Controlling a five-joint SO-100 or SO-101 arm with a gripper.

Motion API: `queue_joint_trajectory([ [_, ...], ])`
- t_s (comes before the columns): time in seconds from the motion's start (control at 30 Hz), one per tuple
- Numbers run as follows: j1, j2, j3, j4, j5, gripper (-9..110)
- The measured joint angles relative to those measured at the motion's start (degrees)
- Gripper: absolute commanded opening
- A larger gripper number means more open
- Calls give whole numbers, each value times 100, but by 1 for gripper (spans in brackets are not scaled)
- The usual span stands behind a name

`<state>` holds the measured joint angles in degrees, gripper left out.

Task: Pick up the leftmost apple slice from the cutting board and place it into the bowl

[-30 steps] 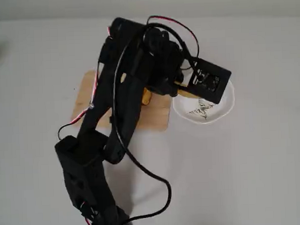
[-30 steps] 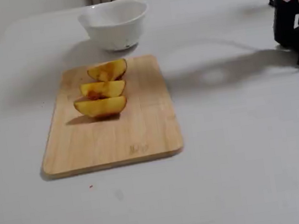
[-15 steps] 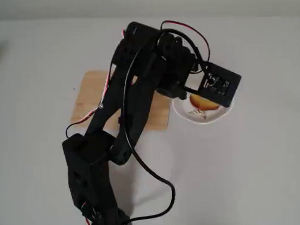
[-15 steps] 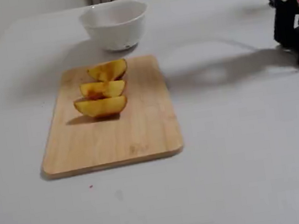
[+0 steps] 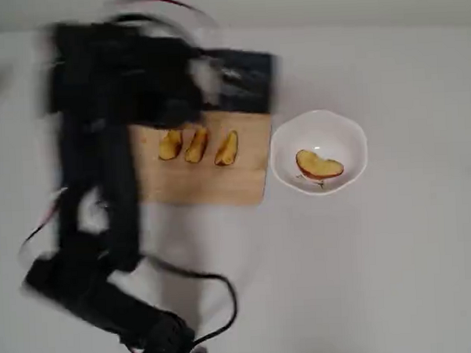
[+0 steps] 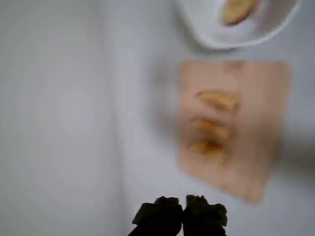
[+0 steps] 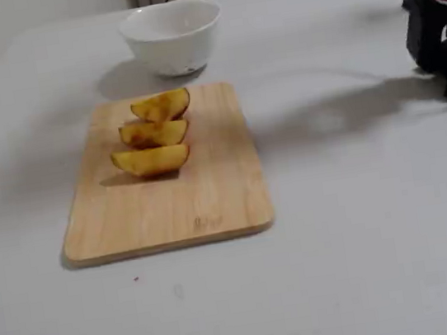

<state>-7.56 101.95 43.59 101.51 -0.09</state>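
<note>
In the overhead view the blurred black arm (image 5: 101, 151) covers the cutting board's (image 5: 236, 184) left end; three slim slices (image 5: 197, 145) lie mid-board; the apple slice (image 5: 319, 165) rests in the bowl (image 5: 351, 140) rightward on the desk (image 5: 410, 247); the tool (image 6: 183, 212) is clenched, empty

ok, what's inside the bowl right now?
One apple slice lies in the bowl, red skin edge visible overhead. It covers only part of the bowl's bottom. The fixed view's near wall hides the inside.
</note>
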Motion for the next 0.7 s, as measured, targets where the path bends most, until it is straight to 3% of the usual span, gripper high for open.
queue_joint_trajectory([
  [0.23, -299, 3533, 835, 26, -18, 1],
  [0.53, -677, 7559, 4825, -562, -483, 0],
  [0.7, -492, 8666, 6583, -773, -563, 0],
])
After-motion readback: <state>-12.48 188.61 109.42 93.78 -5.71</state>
